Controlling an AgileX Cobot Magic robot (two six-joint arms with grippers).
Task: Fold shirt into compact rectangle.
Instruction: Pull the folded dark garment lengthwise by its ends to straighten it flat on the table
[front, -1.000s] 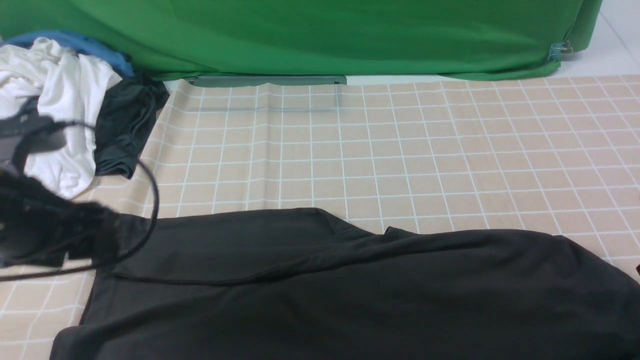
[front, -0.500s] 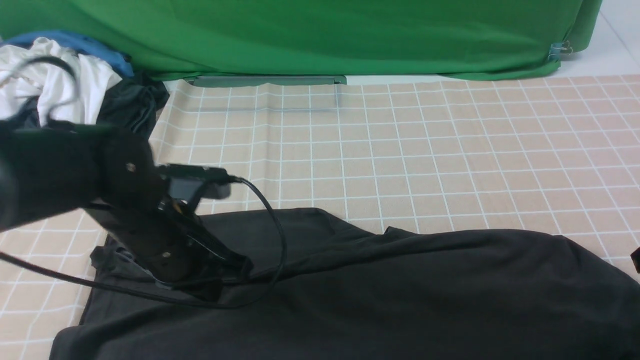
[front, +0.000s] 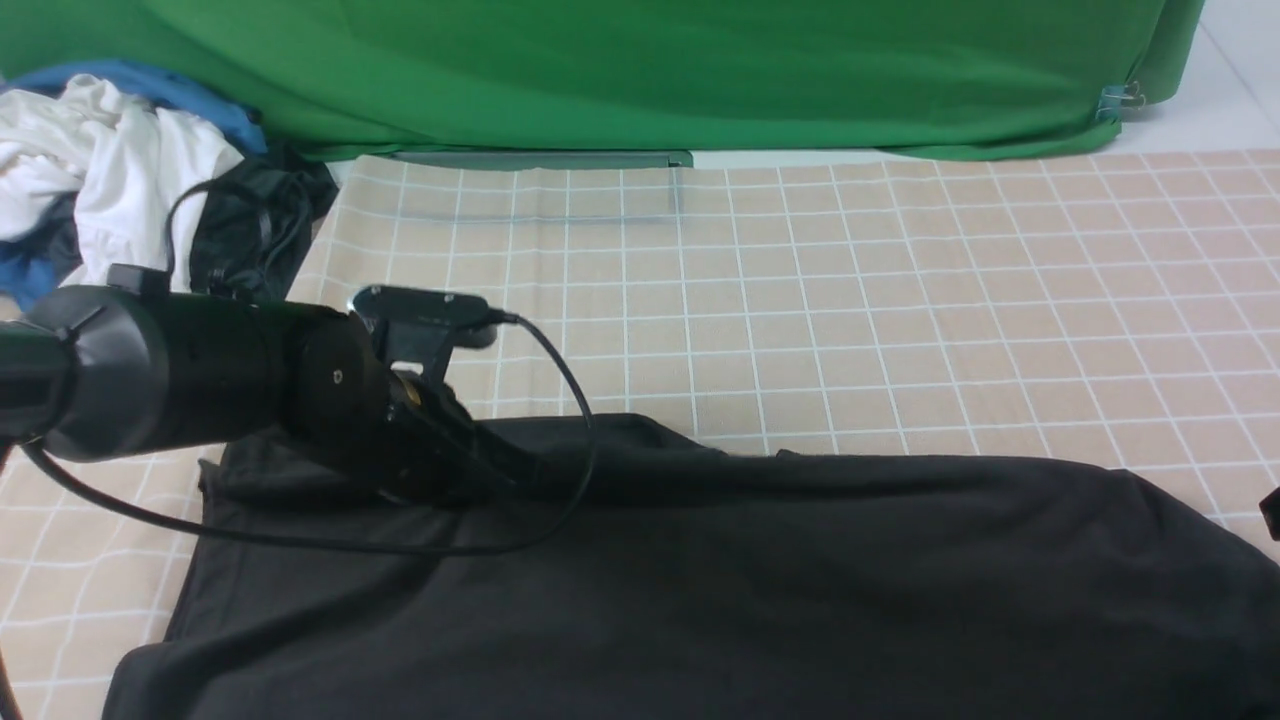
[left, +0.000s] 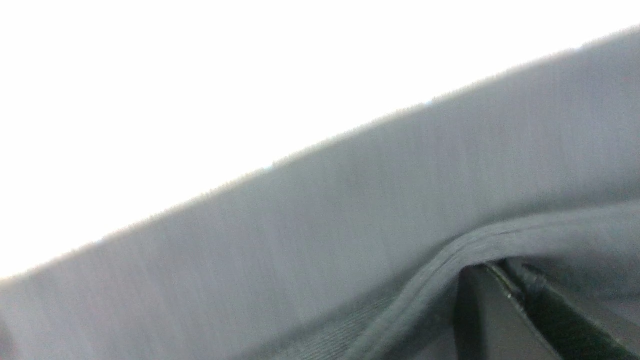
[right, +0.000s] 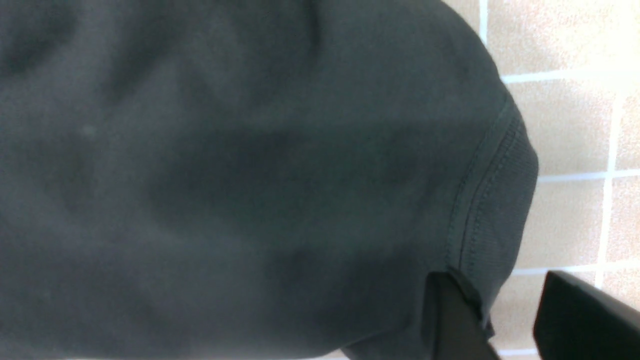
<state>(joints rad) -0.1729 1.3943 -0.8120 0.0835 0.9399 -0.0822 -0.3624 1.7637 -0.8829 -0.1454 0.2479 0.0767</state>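
**Item: shirt** (front: 760, 590). Black-charcoal. It lies flat on the checked cloth (front: 850, 300), filling the near half of the table. Long axis runs 9 to 3 o'clock.

**Surface:** plain side up, with no print or label in view. There are soft creases and a folded band along the far edge. At the 8 o'clock corner one flap sticks out.

**Left gripper** (front: 515, 475): jaws closed on the upper layer's hem, left of centre. In the wrist view the hem curls over a finger (left: 485, 310) and the fabric rises behind it.

**Right gripper** (right: 505, 300): at the shirt's 3 o'clock end and barely in the front view. The jaws stand partly apart with checked cloth visible between them. A ribbed, double-stitched edge touches one finger (right: 450, 320), but nothing looks pinched.

**Key relation:** from the left gripper the bulk of the shirt lies toward 4 to 6 o'clock. That arm is the one engaged. The pull probably carries the upper layer's hem toward 12 o'clock, across the long axis.

**Judgement:** an early fold, with no rectangle formed yet. A one-sided pull could skew the edge unless the right end is also taken.

**Also present:** spare clothes (front: 120, 170) heaped at 10 o'clock, well apart from the shirt.
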